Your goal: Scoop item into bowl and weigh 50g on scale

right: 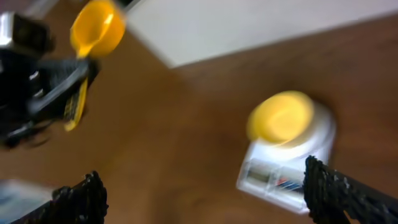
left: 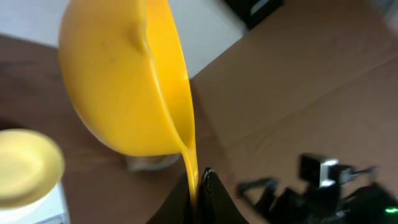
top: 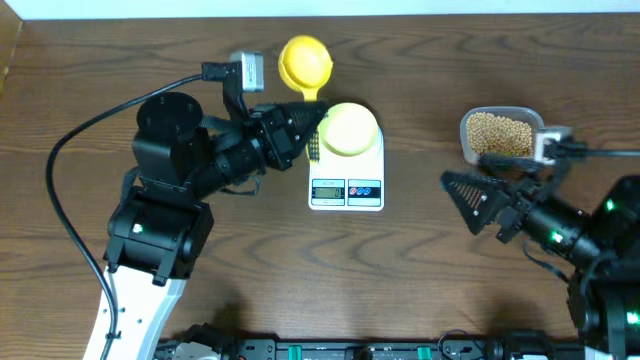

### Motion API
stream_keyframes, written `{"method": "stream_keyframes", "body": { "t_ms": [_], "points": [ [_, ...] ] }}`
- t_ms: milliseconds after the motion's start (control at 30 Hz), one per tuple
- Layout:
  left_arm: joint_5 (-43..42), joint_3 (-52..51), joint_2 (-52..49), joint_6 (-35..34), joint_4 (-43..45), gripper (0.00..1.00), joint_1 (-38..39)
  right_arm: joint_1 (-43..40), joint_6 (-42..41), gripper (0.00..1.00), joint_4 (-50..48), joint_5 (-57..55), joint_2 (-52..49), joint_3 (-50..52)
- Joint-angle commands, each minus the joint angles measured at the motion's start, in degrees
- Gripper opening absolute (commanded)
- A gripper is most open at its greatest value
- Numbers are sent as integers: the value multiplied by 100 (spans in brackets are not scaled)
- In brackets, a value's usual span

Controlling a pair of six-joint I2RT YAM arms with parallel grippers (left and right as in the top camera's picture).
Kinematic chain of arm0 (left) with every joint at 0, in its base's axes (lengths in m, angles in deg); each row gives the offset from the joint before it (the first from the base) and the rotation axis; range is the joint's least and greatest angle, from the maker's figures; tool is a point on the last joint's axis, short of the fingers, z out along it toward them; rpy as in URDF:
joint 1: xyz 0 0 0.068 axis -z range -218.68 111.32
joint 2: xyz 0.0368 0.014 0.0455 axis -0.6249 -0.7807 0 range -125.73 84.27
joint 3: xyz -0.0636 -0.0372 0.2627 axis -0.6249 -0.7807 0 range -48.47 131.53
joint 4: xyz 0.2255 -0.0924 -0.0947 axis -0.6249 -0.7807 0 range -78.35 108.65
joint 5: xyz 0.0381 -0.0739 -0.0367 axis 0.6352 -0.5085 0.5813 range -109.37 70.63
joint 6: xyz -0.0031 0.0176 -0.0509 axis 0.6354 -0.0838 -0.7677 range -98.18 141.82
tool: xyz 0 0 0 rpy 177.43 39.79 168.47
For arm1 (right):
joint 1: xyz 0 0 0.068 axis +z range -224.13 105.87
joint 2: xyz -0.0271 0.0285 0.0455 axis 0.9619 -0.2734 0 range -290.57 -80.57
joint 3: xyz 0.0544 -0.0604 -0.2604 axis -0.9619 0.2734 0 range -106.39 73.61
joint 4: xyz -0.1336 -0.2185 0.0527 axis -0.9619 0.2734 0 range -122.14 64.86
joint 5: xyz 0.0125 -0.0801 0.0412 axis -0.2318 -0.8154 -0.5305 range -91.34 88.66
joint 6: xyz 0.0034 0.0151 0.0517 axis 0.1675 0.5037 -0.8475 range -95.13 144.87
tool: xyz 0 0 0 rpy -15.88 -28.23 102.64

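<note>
Left end effector [top: 314,128] clamped on handle of yellow scoop [top: 305,63]; cup empty, held just behind scale [top: 346,190], likely pre-scoop. Bowl [top: 347,128] empty on scale platform, so weight reads directly. Beans [top: 497,133] in clear tub [top: 467,140], right of scale. Right end effector [top: 485,205] wide open, empty, beside tub.

L arm [top: 165,200]: black joints, round black cap, white lower link nr front edge, black cable [top: 55,155] looping twd left edge, grey wrist cam [top: 246,70]. R arm [top: 575,235]: black, green LEDs [top: 608,207], white cam block [top: 550,144].
</note>
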Motion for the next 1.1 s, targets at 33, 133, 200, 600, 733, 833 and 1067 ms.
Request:
{"method": "stream_keyframes", "body": {
  "t_ms": [33, 133, 200, 600, 733, 833, 1067],
  "points": [
    [326, -15, 50, -850, 280, 7, 157, -17, -1071, 99, -258, 1537, -282, -114],
    [638, -15, 50, -1325, 299, 7, 304, 151, -1631, 95, -708, 1867, -345, -114],
    [638, -15, 50, -1416, 348, 7, 372, 308, -1934, 89, -887, 1862, -345, -114],
    [638, -15, 50, -1550, 581, 7, 973, 1849, -3246, 67, -2041, 682, -348, -114],
    [640, -15, 50, -1652, 717, 7, 1139, 2291, -3392, 67, -2435, 122, -352, -109],
    [640, -15, 50, -1652, 789, 7, 1261, 2647, -3392, 64, -2883, -339, -352, -109],
    [638, -15, 50, -1888, 793, 7, 1495, 2852, -3390, 56, -2977, -820, -442, -109]
  ]
}}
